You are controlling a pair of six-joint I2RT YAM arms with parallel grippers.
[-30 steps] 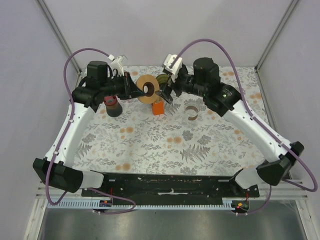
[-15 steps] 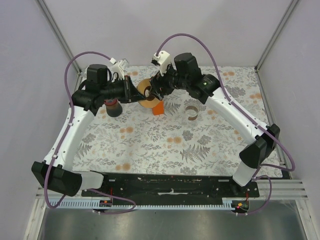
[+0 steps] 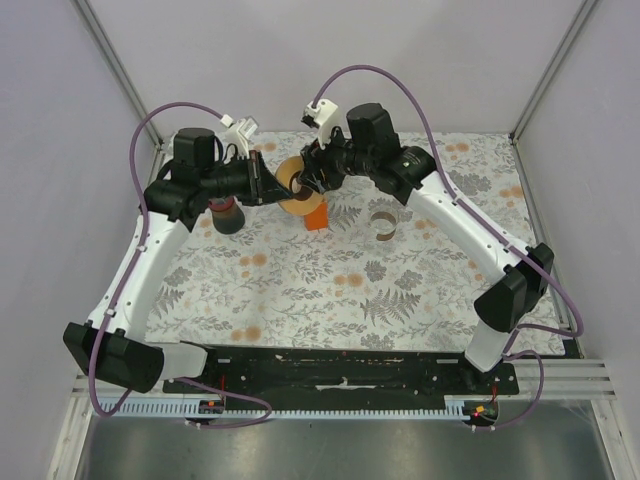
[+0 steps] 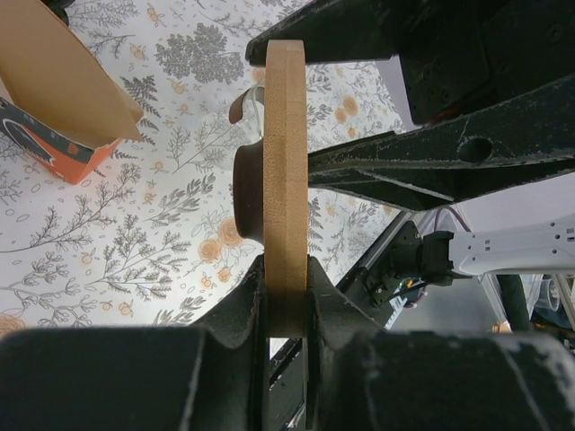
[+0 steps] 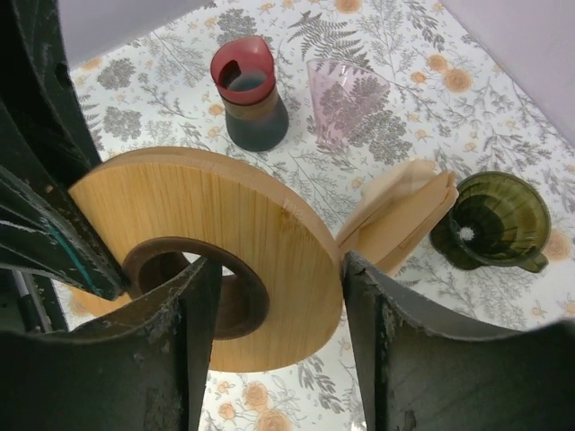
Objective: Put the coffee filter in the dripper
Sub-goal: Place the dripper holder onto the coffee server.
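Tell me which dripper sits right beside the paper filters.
The dark green dripper, next to the brown filters; the pink dripper stands by the carafe.

Both arms stretched forward, elbows out, forearms angled inward so the claws meet tip to tip. Left claw [image 4: 287, 269] clamped edge-on across wooden ring [image 5: 278, 224]. Right claw [image 5: 278, 269] jaws apart, straddling the same ring.

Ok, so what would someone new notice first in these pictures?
A wooden ring, held up over the far middle of the table, clamped by its rim in the left gripper. The right gripper faces it from the other side, fingers apart. Nearby stand a red-topped carafe and a green dripper.
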